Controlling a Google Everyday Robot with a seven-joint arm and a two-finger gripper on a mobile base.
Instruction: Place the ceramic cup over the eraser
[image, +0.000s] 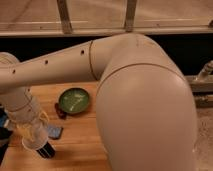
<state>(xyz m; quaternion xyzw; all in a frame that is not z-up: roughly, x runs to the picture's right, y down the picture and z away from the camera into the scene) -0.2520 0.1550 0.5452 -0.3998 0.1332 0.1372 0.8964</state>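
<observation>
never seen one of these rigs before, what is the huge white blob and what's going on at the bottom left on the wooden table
The big white shape is the robot's own arm, seen close up by the one camera; where that camera is mounted can't be told, but it looks down past the arm. The arm bends back to the left and ends low at the gripper, whose jaws are shut. A small white ceramic cup sits right at them, apparently held and resting on or just above the table. Dark fingers stick out below it.

On the wooden table lie a green bowl, a small dark thing at its left edge, and a blue-grey pad beside the gripper. The eraser can't be picked out with certainty.
</observation>
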